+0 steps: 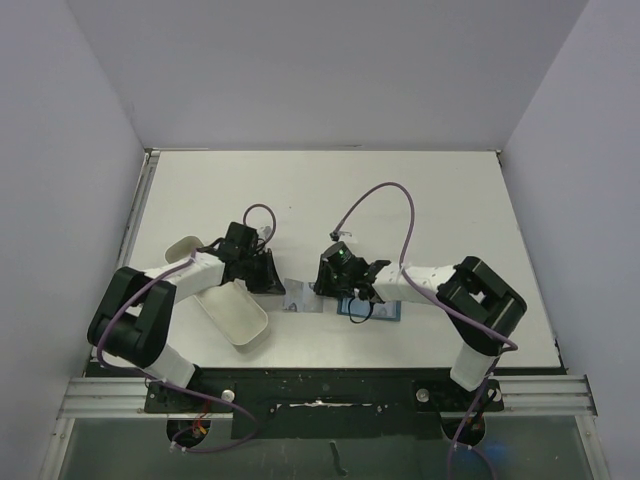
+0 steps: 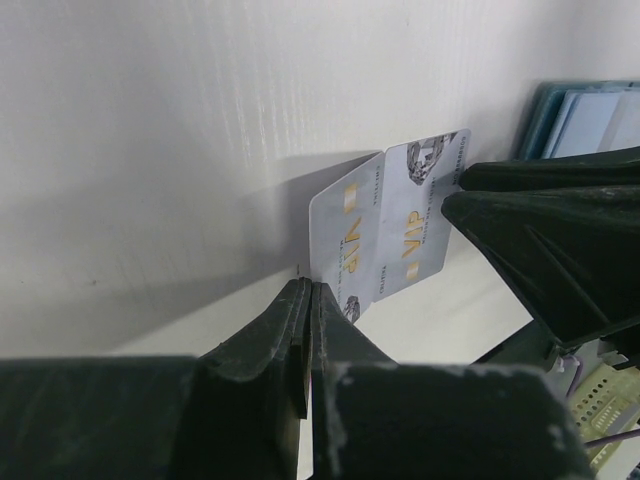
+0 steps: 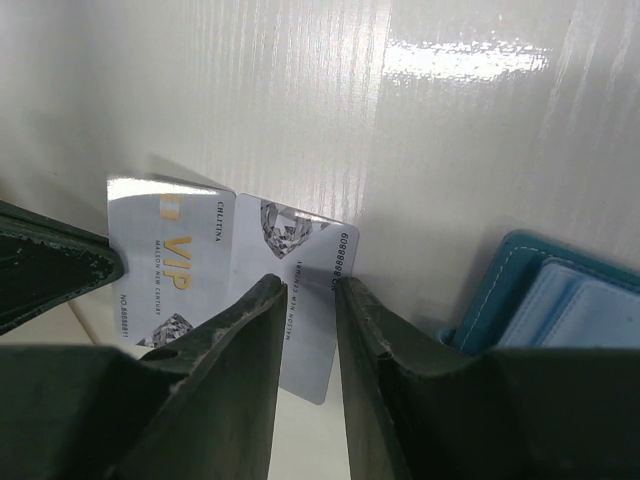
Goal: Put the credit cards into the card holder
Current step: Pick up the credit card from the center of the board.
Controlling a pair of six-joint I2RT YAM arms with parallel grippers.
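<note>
Right wrist view: credit cards (image 3: 190, 265) on table (image 3: 250, 90), one tilted with outer edge raised, overlapping, just beside card holder (image 3: 545, 300). Likely light, stiff, slippery; best taken by free edge. Right tool (image 3: 305, 290) slightly spread above them. Left tool (image 2: 310, 295) pressed together at corner away from card holder.

The card holder (image 3: 500, 290) is cut off at the frame's lower right edge. The finest print on the credit cards (image 3: 200, 270) is too blurred to read.
</note>
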